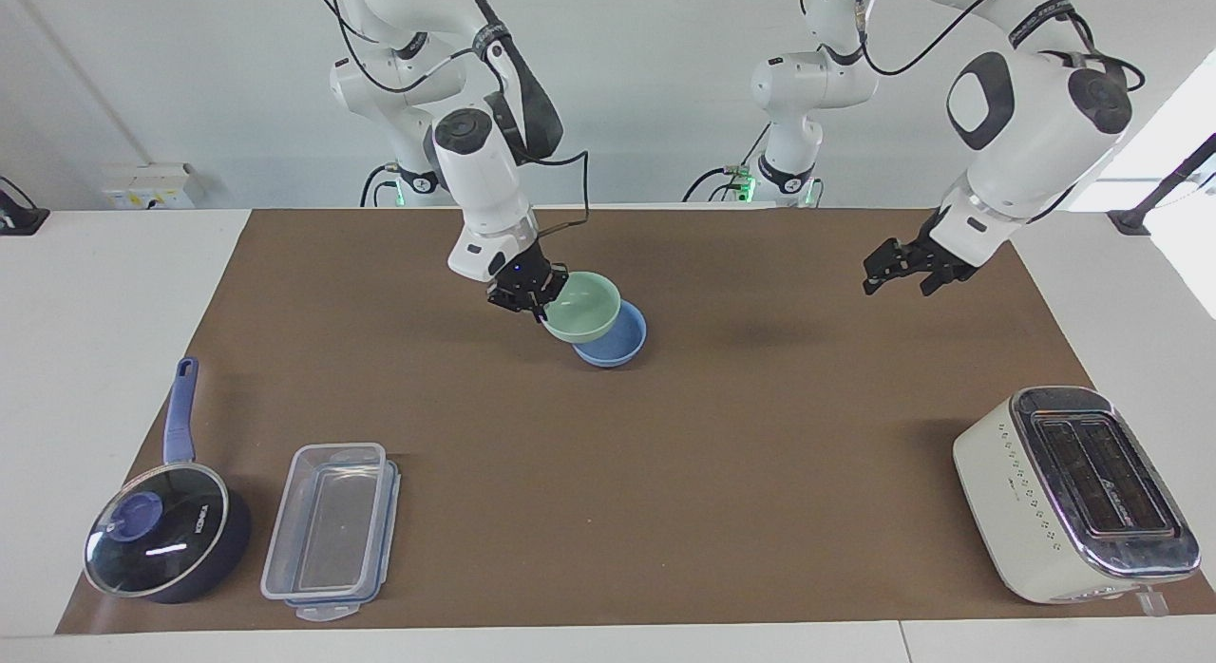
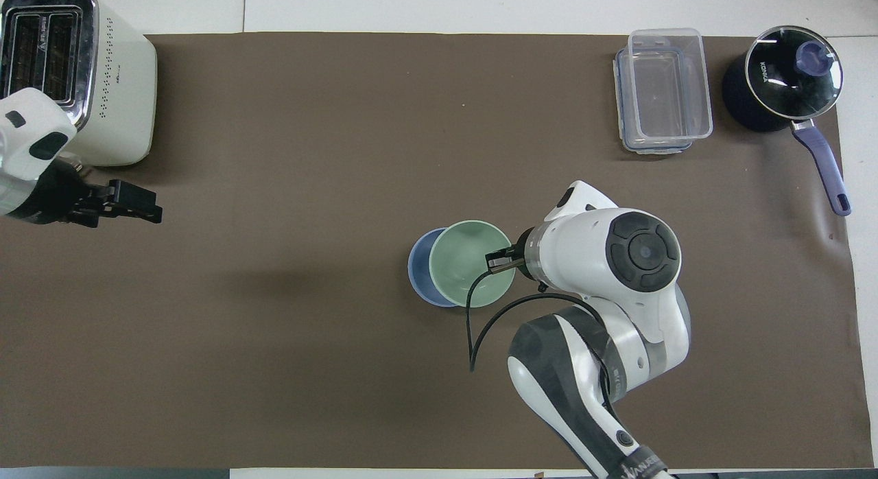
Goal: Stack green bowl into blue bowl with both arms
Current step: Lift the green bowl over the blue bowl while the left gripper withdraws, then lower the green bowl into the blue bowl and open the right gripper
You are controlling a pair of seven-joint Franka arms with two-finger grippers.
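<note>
The green bowl (image 1: 582,305) is gripped at its rim by the right gripper (image 1: 528,293), partly over the blue bowl (image 1: 613,338). It should be centred before lowering. The left gripper (image 1: 902,270) is held open, still moving away above the bench (image 1: 760,473).

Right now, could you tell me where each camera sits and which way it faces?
Facing view: high across the table, looking at the robots; both arms show in part, right gripper holding the green bowl over the blue bowl.
Overhead view: above the robots' end, looking steeply down; the left gripper is near the toaster.
Both share bowls and toaster, half a turn apart.
</note>
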